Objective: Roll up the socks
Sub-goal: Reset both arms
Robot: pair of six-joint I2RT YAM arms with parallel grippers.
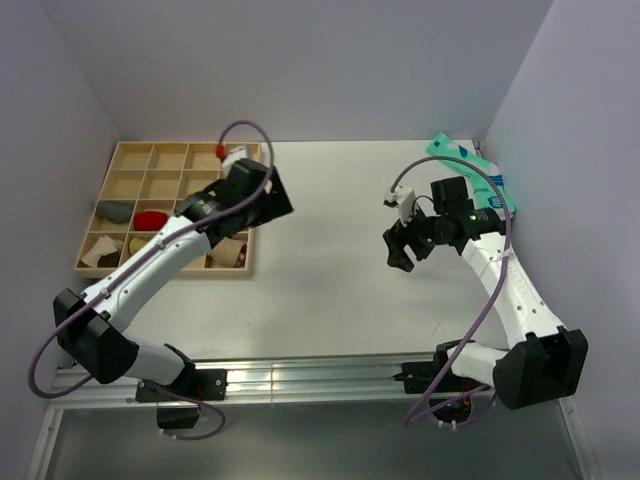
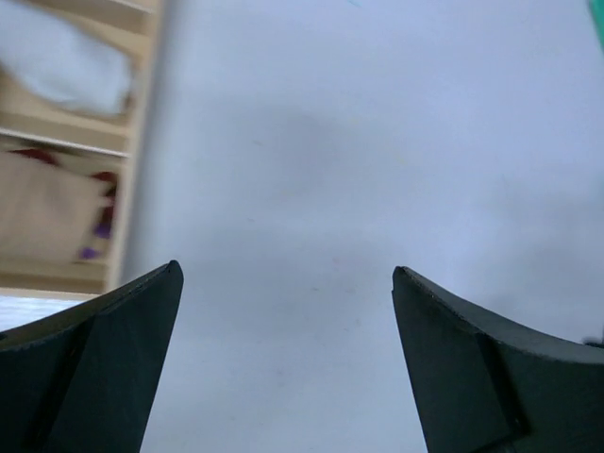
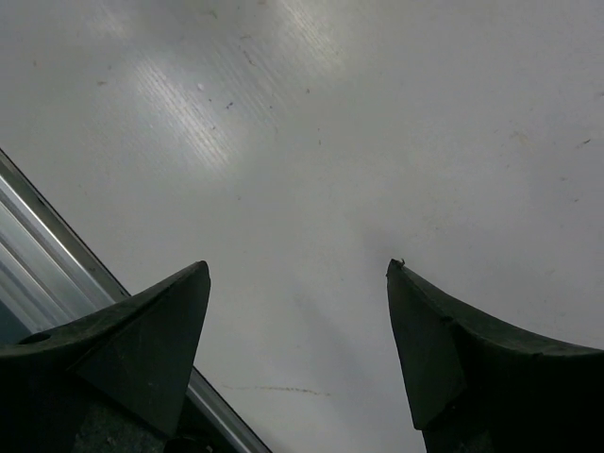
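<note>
On the left side of the table (image 1: 330, 270), the left arm is reaching up from its base, bending at the elbow and stretching out to the right edge of the wooden tray (image 1: 132, 158). The left gripper (image 2: 285, 268) is hanging over the bare white table just beside the tray. Its two dark fingers (image 2: 104, 359) are standing wide apart, and they are holding nothing. The tan sock (image 1: 232, 252) with the dark red bits is lying in a box at the near right corner of the tray, partly under the arm. In the left wrist view it is showing as a blurry tan shape (image 2: 47, 208). The grey sock (image 1: 115, 210) seems to be lying in a box on the far left side of the tray, well apart from the tan one. On the right side, the right arm is going up from its base, then bending back toward the middle of the table. The right gripper (image 3: 297, 264) is pointing down over bare table, and its fingers (image 3: 472, 368) are also spreading wide with nothing between them. A teal packet (image 1: 465, 160) is sitting in the far right corner, behind that arm.
</note>
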